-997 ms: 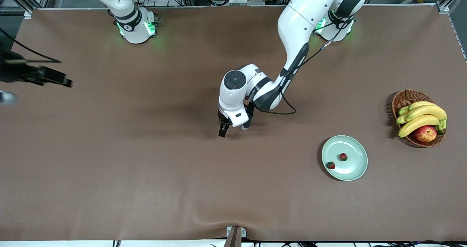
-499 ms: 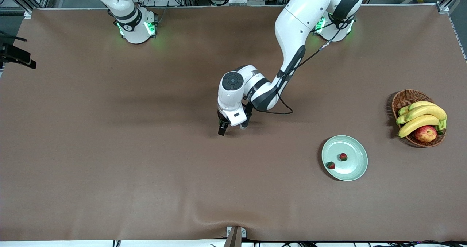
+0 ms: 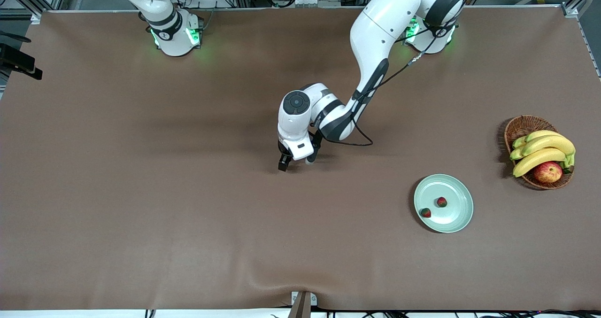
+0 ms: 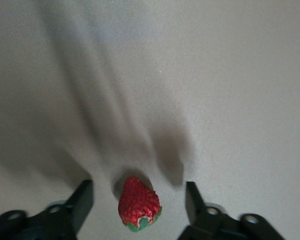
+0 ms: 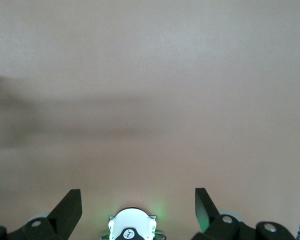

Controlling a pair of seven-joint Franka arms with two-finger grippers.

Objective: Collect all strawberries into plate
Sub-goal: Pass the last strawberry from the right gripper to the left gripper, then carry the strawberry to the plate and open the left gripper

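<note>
Red strawberries: two [image 3: 426,212] [image 3: 442,202] lay on the plate [image 3: 458,221]. The third strawberry [image 4: 138,204] remained on the table between the left gripper's [image 4: 139,202] spread fingers, ungrasped. The right gripper [image 5: 138,200] waited, fingers apart.

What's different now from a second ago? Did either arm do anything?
The left gripper drifted slightly toward the right arm's end, open, with a strawberry between its fingers, not yet gripped. The right gripper, open, swung away off the table's edge. The plate, its two strawberries and the basket stayed put.
</note>
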